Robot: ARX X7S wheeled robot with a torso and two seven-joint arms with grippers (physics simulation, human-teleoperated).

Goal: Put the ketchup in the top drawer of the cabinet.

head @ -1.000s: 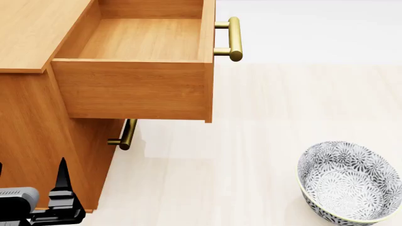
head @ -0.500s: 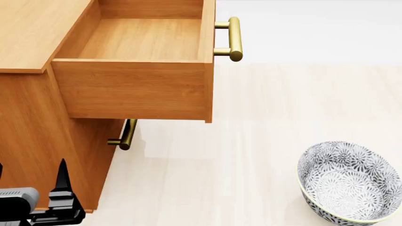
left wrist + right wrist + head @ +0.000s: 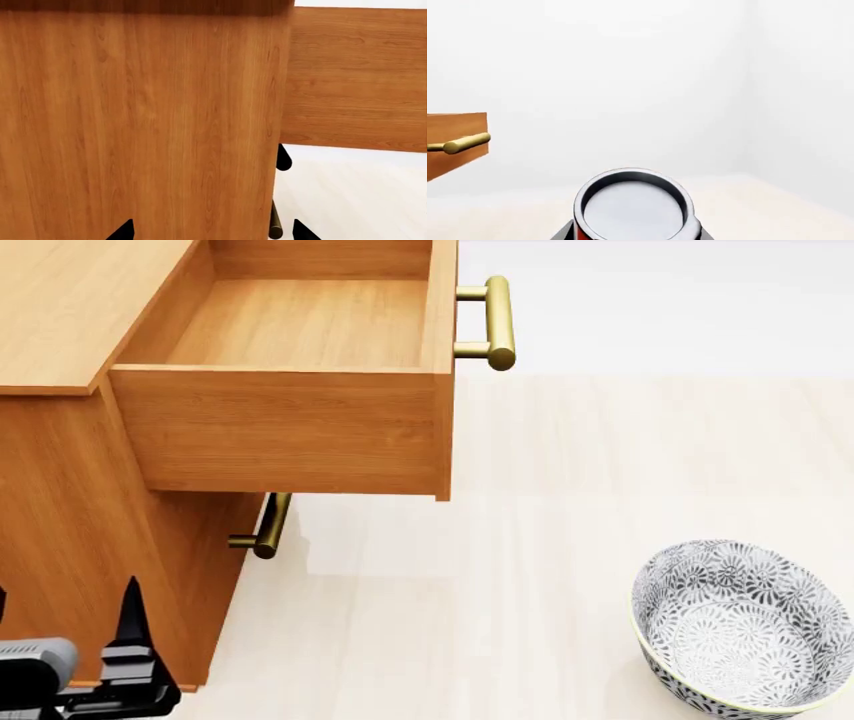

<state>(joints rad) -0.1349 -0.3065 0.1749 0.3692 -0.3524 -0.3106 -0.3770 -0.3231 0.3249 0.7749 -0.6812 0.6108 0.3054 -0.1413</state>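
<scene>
The ketchup [image 3: 632,210] shows only in the right wrist view, as a silver lid with a strip of red label below. My right gripper [image 3: 634,236] is shut on it and holds it up in the air. It is level with the top drawer [image 3: 454,140] and well off from it. The top drawer [image 3: 294,430] of the cabinet [image 3: 67,300] is pulled out and empty, with its brass handle [image 3: 498,322] at the right. My left gripper [image 3: 74,645] is open and empty, low beside the cabinet's side [image 3: 133,125]. Neither the right gripper nor the ketchup shows in the head view.
The lower drawer is shut; its brass handle [image 3: 271,526] sticks out under the open drawer. A grey-patterned white bowl [image 3: 741,625] stands on the pale floor at the lower right. The open drawer's side [image 3: 353,80] overhangs the floor.
My left gripper has sunk very slightly in the head view. Drawer, bowl and cabinet have not moved.
</scene>
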